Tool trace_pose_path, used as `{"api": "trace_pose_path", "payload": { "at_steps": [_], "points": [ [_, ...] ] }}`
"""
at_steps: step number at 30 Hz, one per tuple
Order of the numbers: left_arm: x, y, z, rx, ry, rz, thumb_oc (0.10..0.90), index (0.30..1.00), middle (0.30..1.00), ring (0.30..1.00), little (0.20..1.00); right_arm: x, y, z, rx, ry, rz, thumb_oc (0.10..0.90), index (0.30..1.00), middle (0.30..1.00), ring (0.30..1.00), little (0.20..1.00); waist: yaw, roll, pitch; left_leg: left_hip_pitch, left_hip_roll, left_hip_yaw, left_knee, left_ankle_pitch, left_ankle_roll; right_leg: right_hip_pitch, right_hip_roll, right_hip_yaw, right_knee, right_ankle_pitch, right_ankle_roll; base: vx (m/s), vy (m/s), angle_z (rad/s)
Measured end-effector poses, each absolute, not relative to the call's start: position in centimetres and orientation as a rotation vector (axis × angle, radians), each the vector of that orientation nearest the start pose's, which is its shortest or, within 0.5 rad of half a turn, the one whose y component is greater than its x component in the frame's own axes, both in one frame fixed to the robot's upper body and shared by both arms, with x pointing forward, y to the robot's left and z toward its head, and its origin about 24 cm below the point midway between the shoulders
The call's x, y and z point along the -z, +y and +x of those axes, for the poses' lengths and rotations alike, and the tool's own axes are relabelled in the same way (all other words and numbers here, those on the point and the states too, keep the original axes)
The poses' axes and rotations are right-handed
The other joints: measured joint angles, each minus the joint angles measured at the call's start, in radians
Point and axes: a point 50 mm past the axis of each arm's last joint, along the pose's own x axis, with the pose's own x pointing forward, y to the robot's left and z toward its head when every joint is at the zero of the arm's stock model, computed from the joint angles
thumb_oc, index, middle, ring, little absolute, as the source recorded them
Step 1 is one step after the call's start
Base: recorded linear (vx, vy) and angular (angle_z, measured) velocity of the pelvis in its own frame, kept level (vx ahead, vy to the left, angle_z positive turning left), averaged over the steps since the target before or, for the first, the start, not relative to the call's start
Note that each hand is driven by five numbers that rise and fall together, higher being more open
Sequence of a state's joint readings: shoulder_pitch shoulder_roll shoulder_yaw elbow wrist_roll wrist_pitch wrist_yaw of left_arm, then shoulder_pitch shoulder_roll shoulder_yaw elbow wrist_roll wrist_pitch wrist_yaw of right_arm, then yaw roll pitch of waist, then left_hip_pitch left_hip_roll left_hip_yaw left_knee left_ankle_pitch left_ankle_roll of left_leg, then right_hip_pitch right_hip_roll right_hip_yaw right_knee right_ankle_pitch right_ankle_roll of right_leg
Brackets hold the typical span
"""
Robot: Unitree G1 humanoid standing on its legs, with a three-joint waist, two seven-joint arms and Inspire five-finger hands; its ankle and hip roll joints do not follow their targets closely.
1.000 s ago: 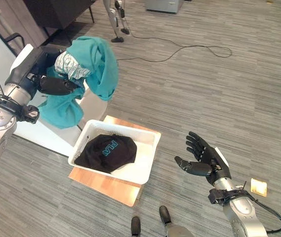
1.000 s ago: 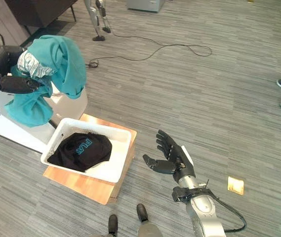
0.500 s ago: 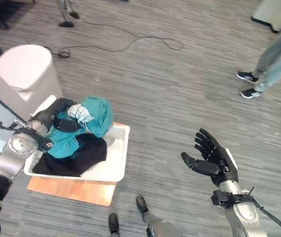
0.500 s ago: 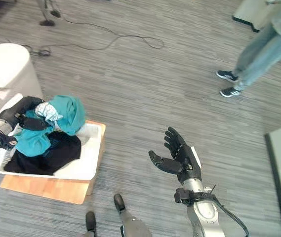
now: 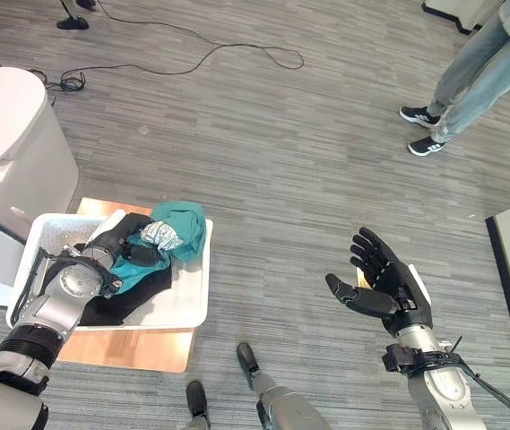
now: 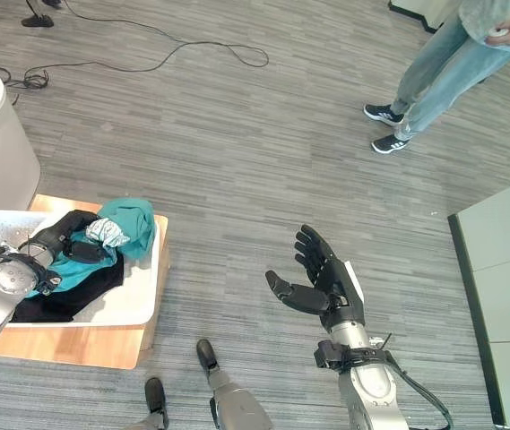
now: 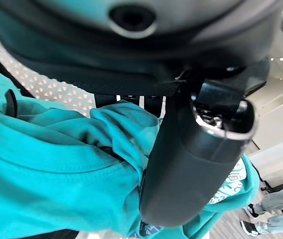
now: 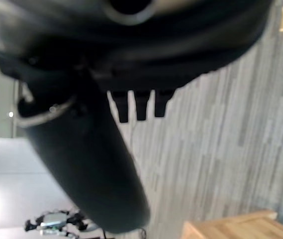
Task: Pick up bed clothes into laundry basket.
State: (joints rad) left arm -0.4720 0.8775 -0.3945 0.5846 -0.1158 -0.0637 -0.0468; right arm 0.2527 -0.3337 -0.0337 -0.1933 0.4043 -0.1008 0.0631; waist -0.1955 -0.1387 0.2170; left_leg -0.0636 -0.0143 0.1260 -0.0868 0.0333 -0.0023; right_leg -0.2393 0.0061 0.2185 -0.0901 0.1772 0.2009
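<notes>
The robot's left hand (image 5: 127, 244), fingers curled around the teal bed clothes (image 5: 181, 229), has come down from high above and now sits inside the white laundry basket (image 5: 196, 300). The teal bundle rests on a black garment (image 5: 133, 297) in the basket (part drapes over the rim), so only release seems left. The right hand (image 5: 386, 287) hovers open, fingers spread, well away from the basket. No readable writing shows now.
</notes>
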Motion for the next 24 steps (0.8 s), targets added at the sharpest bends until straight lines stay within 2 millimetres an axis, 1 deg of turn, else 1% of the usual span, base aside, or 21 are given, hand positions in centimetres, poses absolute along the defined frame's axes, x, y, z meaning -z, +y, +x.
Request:
{"api": "trace_pose_path", "payload": {
  "at_steps": [1, 2, 4, 5, 7, 9, 12, 15, 16, 21, 23, 24],
  "points": [
    [-9.5, 30.2, 32.0, 0.067, 0.188, 0.859, 0.400, 0.300, 0.300, 0.300, 0.300, -5.5, -21.9, 20.2, -0.018, -0.051, 0.058, 0.800, 0.900, 0.900, 0.900, 0.900, 0.006, 0.005, 0.005, 0.000, 0.001, -0.002, 0.000, 0.000, 0.000, 0.001, 0.002, -0.003, 0.000, 0.004, -0.001, 0.01, -0.004, 0.03],
    [-9.5, 30.1, 31.9, 0.071, 0.185, 0.859, 0.400, 0.300, 0.300, 0.300, 0.300, -5.5, -21.9, 20.1, -0.017, -0.048, 0.055, 0.800, 0.900, 0.900, 0.900, 0.900, 0.012, 0.009, 0.009, 0.000, 0.002, -0.004, 0.000, 0.000, 0.000, 0.001, 0.005, -0.005, 0.001, 0.016, -0.018, 0.00, 0.000, 0.03],
    [-9.3, 30.2, 31.6, 0.067, 0.186, 0.846, 0.400, 0.300, 0.300, 0.300, 0.300, -5.5, -22.0, 20.1, -0.020, -0.050, 0.049, 0.800, 0.900, 0.900, 0.900, 0.900, 0.012, 0.016, 0.014, -0.003, 0.006, -0.012, 0.000, -0.001, 0.000, 0.001, 0.010, -0.015, 0.001, 0.038, -0.046, 0.00, 0.002, 0.07],
    [-8.9, 30.4, 31.2, 0.065, 0.196, 0.835, 0.400, 0.300, 0.300, 0.300, 0.300, -5.6, -22.0, 20.1, -0.021, -0.053, 0.047, 0.800, 0.900, 0.900, 0.900, 0.900, 0.015, 0.020, 0.017, -0.004, 0.012, -0.021, 0.000, -0.001, 0.000, 0.001, 0.016, -0.022, 0.001, 0.056, -0.068, 0.00, 0.002, 0.09],
    [-8.2, 30.8, 30.6, 0.057, 0.221, 0.811, 0.400, 0.300, 0.300, 0.300, 0.300, -5.9, -22.0, 20.1, -0.024, -0.063, 0.046, 0.800, 0.900, 0.900, 0.900, 0.900, 0.017, 0.020, 0.017, -0.002, 0.017, -0.028, 0.000, -0.004, -0.002, 0.004, 0.021, -0.023, 0.001, 0.060, -0.073, 0.01, -0.008, 0.10],
    [-6.9, 31.1, 29.8, 0.035, 0.252, 0.751, 0.400, 0.300, 0.300, 0.300, 0.300, -6.1, -21.9, 20.3, -0.028, -0.074, 0.046, 0.800, 0.900, 0.900, 0.900, 0.900, 0.020, 0.023, 0.020, 0.004, 0.020, -0.035, 0.000, -0.004, -0.003, 0.012, 0.021, -0.025, 0.001, 0.061, -0.073, 0.00, -0.005, 0.13],
    [-3.7, 31.0, 28.6, -0.005, 0.339, 0.614, 0.400, 0.300, 0.300, 0.300, 0.300, -6.1, -21.9, 20.2, -0.030, -0.073, 0.046, 0.800, 0.900, 0.900, 0.900, 0.900, 0.036, 0.026, 0.023, 0.007, 0.019, -0.051, -0.001, -0.005, -0.003, 0.020, 0.018, -0.026, 0.001, 0.061, -0.073, 0.00, -0.007, 0.14],
    [-2.2, 30.9, 27.6, 0.006, 0.397, 0.603, 0.400, 0.300, 0.300, 0.300, 0.300, -6.1, -21.8, 20.2, -0.043, -0.072, 0.044, 0.800, 0.900, 0.900, 0.900, 0.900, 0.049, 0.018, 0.028, 0.005, 0.019, -0.055, -0.001, -0.004, -0.003, 0.020, 0.016, -0.026, 0.001, 0.061, -0.073, -0.01, -0.010, 0.05],
    [-1.8, 30.9, 27.3, 0.010, 0.410, 0.602, 0.800, 0.900, 0.900, 0.900, 0.900, -6.1, -21.8, 20.2, -0.049, -0.072, 0.043, 0.800, 0.900, 0.900, 0.900, 0.900, 0.050, 0.017, 0.028, 0.004, 0.018, -0.057, -0.001, -0.004, -0.003, 0.020, 0.016, -0.027, 0.001, 0.061, -0.072, -0.01, -0.004, 0.05],
    [-1.5, 30.5, 27.2, 0.019, 0.414, 0.596, 0.800, 0.900, 0.900, 0.900, 0.900, -6.0, -21.9, 20.1, -0.051, -0.063, 0.035, 0.800, 0.900, 0.900, 0.900, 0.900, 0.048, 0.014, 0.030, 0.003, 0.016, -0.058, -0.001, -0.002, -0.006, 0.020, 0.012, -0.041, 0.001, 0.057, -0.068, 0.00, -0.001, 0.01],
    [-1.6, 30.3, 27.3, 0.026, 0.405, 0.595, 0.800, 0.900, 0.900, 0.900, 0.900, -6.0, -21.9, 20.1, -0.055, -0.061, 0.034, 0.800, 0.900, 0.900, 0.900, 0.900, 0.047, 0.013, 0.030, 0.002, 0.014, -0.060, -0.001, -0.001, -0.008, 0.020, 0.008, -0.050, 0.001, 0.043, -0.049, 0.00, 0.000, 0.00],
    [-1.7, 30.3, 27.4, 0.028, 0.402, 0.594, 0.800, 0.900, 0.900, 0.900, 0.900, -5.9, -21.9, 20.0, -0.059, -0.058, 0.034, 0.800, 0.900, 0.900, 0.900, 0.900, 0.048, 0.014, 0.030, 0.002, 0.014, -0.060, -0.001, 0.000, -0.009, 0.020, 0.008, -0.050, 0.001, 0.040, -0.047, 0.00, 0.000, 0.00]
  ]
}}
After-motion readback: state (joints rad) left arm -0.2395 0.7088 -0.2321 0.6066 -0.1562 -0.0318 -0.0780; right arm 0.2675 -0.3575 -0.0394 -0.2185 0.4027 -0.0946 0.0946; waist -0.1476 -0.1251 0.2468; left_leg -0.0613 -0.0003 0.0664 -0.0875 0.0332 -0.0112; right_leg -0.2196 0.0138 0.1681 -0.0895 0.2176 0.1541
